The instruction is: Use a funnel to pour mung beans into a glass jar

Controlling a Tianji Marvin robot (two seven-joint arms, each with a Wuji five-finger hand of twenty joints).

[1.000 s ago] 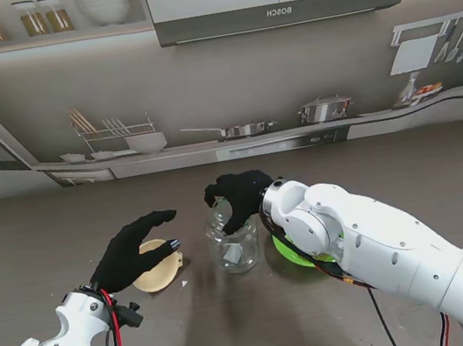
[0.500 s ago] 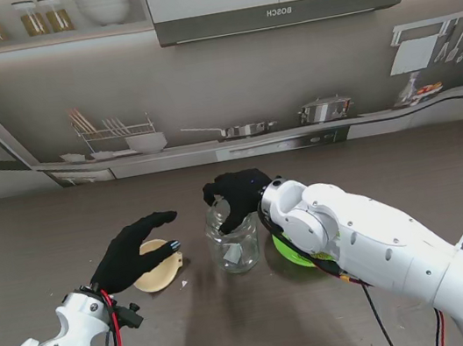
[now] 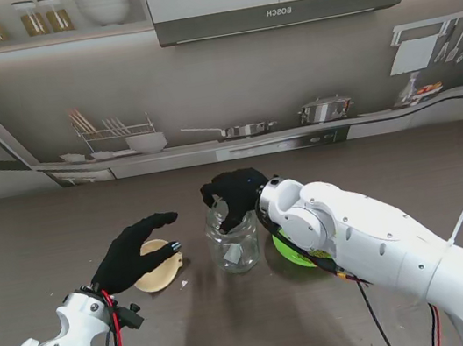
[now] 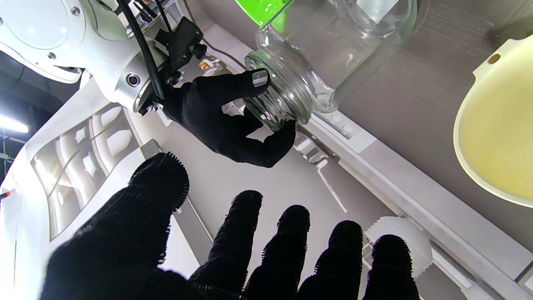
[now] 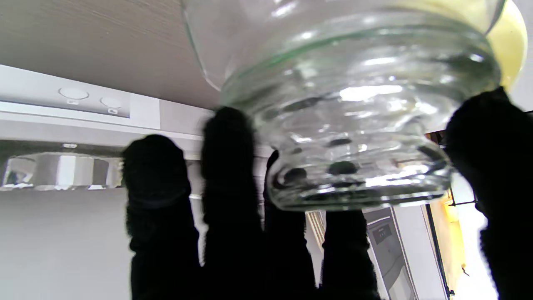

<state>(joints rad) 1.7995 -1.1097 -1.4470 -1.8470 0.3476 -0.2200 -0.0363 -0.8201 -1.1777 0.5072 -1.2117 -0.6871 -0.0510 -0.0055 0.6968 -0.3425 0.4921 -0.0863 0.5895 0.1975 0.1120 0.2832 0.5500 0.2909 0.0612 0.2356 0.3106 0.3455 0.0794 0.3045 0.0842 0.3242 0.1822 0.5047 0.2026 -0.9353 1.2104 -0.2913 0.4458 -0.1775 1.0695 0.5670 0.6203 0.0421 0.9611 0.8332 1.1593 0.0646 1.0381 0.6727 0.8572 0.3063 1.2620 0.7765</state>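
Stand view: at frame centre, the black-gloved right hand clasps the clear glass jar's rim, steadying it. Left hand, fingers spread, hovers over the cream funnel; grasping it likely comes next.

Green bowl mostly hidden behind right arm

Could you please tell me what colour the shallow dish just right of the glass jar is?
The dish is bright green, clearest in the stand view beside the jar.

Left wrist view — spread fingers

Left hand splayed, holding nothing; right hand curls round the glass jar mouth at 12 o'clock — cream funnel at 3.
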